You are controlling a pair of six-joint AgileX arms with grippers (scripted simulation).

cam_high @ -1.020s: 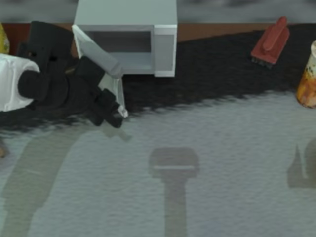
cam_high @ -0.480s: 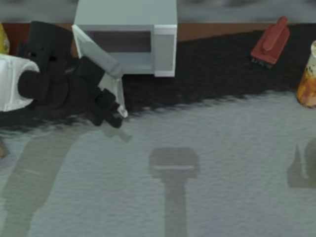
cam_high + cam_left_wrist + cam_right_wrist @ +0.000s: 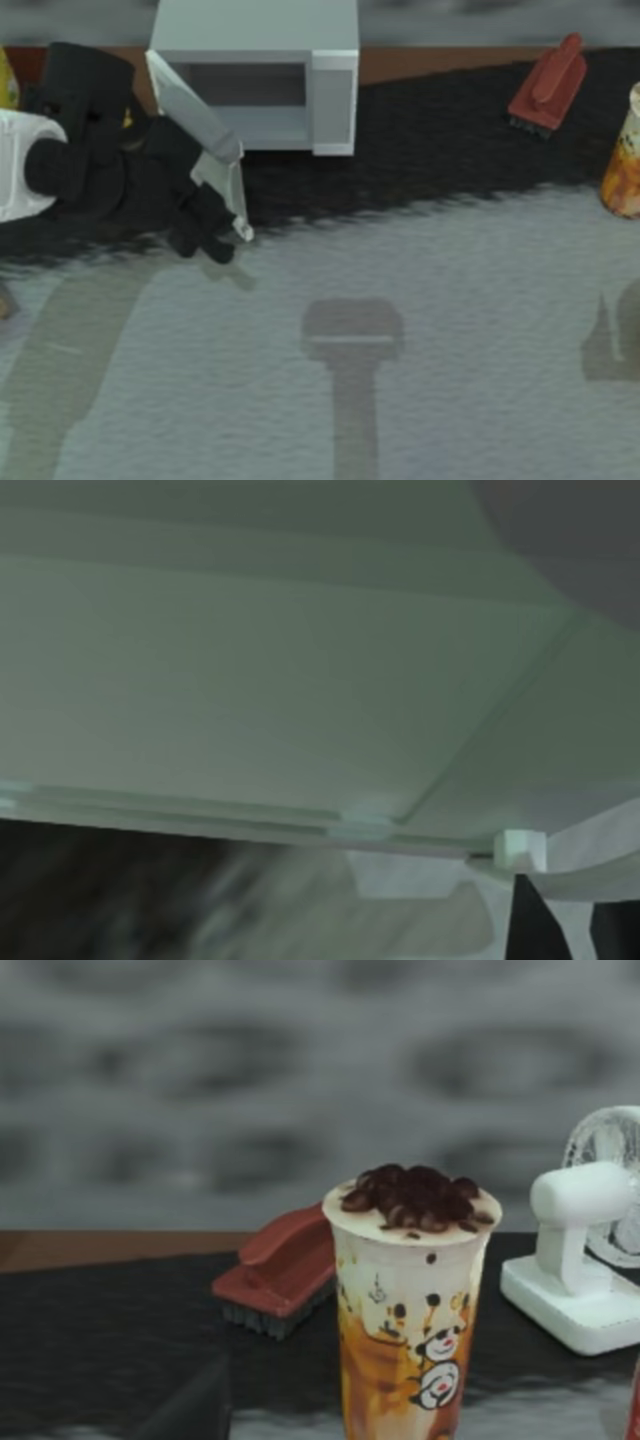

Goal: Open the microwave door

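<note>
**Door swung wide, left arm at its free edge**

The microwave [image 3: 255, 75] sits at the table's far edge, left of centre. Its microwave door [image 3: 195, 130] hangs well open, hinged at the left. The left gripper [image 3: 222, 232] meets the door's outer edge, presumably to lever it outward; whether its fingers clasp anything I cannot tell. The right arm is out of sight.

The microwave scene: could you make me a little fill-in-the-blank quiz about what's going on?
1. The microwave door is swung ____.
2. The ____ arm's tool is at the door's free edge.
3. The brush right of the microwave is coloured ____.
4. The drink cup is topped with dark ____.

Missing words: open; left; red; beans
</note>
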